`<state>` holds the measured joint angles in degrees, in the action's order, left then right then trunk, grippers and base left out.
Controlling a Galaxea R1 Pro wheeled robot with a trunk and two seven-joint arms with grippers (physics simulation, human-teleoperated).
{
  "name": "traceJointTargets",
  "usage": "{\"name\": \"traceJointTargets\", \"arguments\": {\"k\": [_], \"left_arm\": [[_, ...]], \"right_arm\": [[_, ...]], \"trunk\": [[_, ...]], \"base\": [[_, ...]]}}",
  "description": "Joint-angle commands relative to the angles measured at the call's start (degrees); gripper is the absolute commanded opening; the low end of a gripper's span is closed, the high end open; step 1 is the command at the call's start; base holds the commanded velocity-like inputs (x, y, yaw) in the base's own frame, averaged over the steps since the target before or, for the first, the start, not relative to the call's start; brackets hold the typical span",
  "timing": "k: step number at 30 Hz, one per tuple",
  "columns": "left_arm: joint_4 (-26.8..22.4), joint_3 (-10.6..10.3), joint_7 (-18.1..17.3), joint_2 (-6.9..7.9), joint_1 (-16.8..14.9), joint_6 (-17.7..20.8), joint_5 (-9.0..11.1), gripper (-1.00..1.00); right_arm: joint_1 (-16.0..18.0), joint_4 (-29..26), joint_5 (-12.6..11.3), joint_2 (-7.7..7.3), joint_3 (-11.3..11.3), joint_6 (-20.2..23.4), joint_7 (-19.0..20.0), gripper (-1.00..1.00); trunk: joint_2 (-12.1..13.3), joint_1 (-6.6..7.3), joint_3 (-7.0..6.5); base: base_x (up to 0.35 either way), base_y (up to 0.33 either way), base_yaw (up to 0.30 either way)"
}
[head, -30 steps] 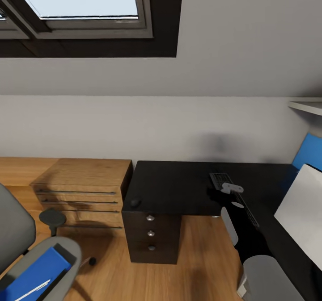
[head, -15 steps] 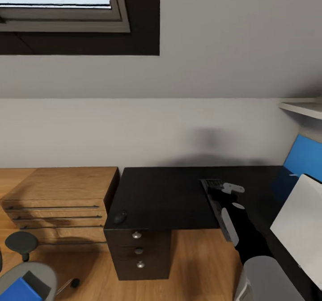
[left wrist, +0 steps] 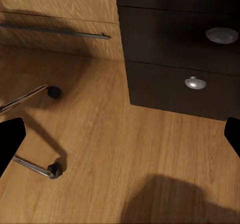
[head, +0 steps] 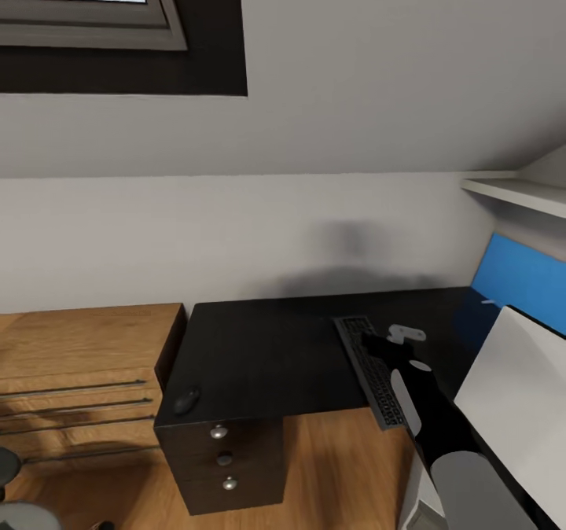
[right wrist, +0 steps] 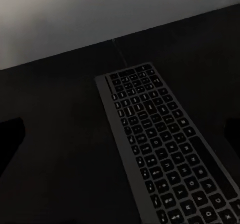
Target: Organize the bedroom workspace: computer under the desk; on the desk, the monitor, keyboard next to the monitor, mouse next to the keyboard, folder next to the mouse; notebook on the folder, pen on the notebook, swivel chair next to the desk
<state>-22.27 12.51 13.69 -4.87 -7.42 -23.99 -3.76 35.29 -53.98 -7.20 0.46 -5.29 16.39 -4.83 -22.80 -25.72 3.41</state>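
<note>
Home room under roof, set up as study corner. Sloped white ceiling with dark-framed skylight (head: pixel 86 19) at 11 o'clock. Glossy black desk (head: pixel 267 357) at centre against white wall, drawer unit with round silver knobs (head: pixel 224 459) below. Keyboard (head: pixel 369 369) and mouse (head: pixel 186 399) on desk, white-backed monitor (head: pixel 511 396) at 4 o'clock. Light wooden dresser (head: pixel 79 365) at 9 o'clock. Wood plank floor (left wrist: pixel 125 154); chair's chrome legs with black casters (left wrist: pixel 54 170) on it. White shelf (head: pixel 515 193) at 2 o'clock.

Black keyboard (right wrist: pixel 165 156) flat on the desk (right wrist: pixel 55 174)
</note>
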Motion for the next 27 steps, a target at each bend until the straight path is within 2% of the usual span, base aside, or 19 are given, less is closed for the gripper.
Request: {"name": "traceJointTargets", "arguments": {"k": [1, 6, 11, 12, 14, 15, 17, 18, 19, 22, 27], "left_arm": [[0.02, 0.19, 0.21, -0.01, -0.05, -0.09, -0.4, 1.0], [0.27, 0.24, 0.32, 0.08, -0.05, 0.01, -0.38, 1.0], [6.21, 0.38, 0.32, 1.7, -0.05, -0.25, -0.25, 1.0], [8.38, 0.39, 0.16, 2.37, -0.05, -0.36, -0.22, 1.0], [9.61, 0.4, 0.08, 2.73, -0.05, -0.42, -0.23, 1.0], [10.4, 0.4, 0.03, 2.93, -0.05, -0.46, -0.25, 1.0], [10.91, 0.4, -0.01, 3.06, -0.05, -0.49, -0.26, 1.0], [11.35, 0.41, -0.04, 3.17, -0.05, -0.54, -0.27, 1.0], [11.52, 0.39, -0.05, 3.21, -0.05, -0.57, -0.28, 1.0], [11.66, 0.38, -0.06, 3.25, -0.05, -0.59, -0.28, 1.0], [11.76, 0.34, -0.07, 3.15, -0.05, -0.61, -0.28, 1.0]], "right_arm": [[0.04, -0.01, -0.59, 0.02, -0.02, 0.2, -0.1, 1.0], [0.04, 1.03, -0.49, 0.05, 0.1, -0.08, 0.28, 1.0], [0.23, 6.03, -0.16, 0.13, 0.11, -2.89, 0.07, 1.0], [1.89, 11.02, -0.16, 0.21, 0.05, -6.32, -0.59, 1.0], [4.95, 16.56, -0.17, 0.28, 0.04, -9.73, -1.82, 1.0], [8.42, 21.91, -0.17, 0.33, 0.02, -12.89, -3.35, 1.0], [11.9, 27.05, -0.18, 0.31, 0.02, -15.82, -4.94, 1.0], [16.73, 33.91, -0.18, 0.2, 0.04, -19.88, -6.86, 1.0], [19.31, 37.44, -0.15, 0.15, 0.06, -22.57, -7.71, 1.0], [21.74, 40.74, -0.03, 0.14, 0.16, -27.27, -8.45, 1.0], [23.46, 44.34, 0.11, 0.4, 0.05, -34.86, -8.98, 1.0]], "trunk": [[-0.12, -0.06, 0.13], [-0.12, -0.06, 0.13], [-0.12, -0.06, 0.13], [-0.12, -0.06, 0.13], [-0.12, -0.06, 0.13], [-0.12, -0.06, 0.13], [-0.12, -0.06, 0.13], [-0.12, -0.06, 0.13], [-0.12, -0.06, 0.13], [-0.12, -0.06, 0.13], [-0.12, -0.06, 0.13]], "base": [[0.28, -0.001, -0.022], [0.287, 0.0, -0.012], [0.154, 0.0, -0.002], [0.042, 0.0, 0.0], [0.03, 0.0, 0.0], [0.017, 0.0, 0.0], [0.012, 0.0, 0.0], [0.006, 0.0, 0.0], [0.004, 0.0, 0.0], [0.002, 0.0, 0.0], [0.001, 0.0, 0.0]]}}
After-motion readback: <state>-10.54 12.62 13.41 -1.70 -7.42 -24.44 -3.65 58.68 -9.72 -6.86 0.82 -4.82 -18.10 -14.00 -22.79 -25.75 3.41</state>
